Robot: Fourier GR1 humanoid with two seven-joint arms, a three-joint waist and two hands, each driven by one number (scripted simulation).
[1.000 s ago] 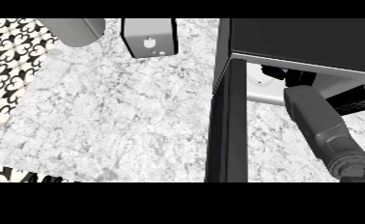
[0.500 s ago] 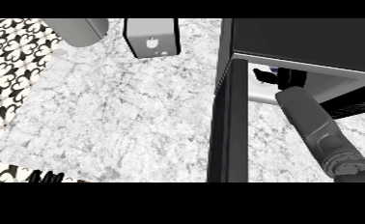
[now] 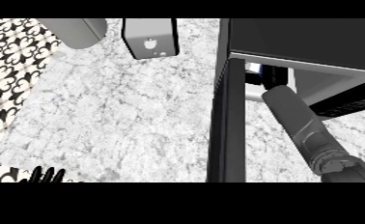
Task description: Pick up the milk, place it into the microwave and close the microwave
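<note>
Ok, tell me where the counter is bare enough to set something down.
The widest bare patch is the marble counter between the patterned strip at left and the microwave door at right, below the grey box. The left hand rests at its lower edge. It is crowded inside the microwave, where the right forearm reaches in.

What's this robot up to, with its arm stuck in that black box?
The right robot hand is reaching deep into the open microwave, whose door stands open. Something white and blue shows by the hand, likely the milk, though whether it is held cannot be told. The left robot hand rests at the lower edge, fingers up.
</note>
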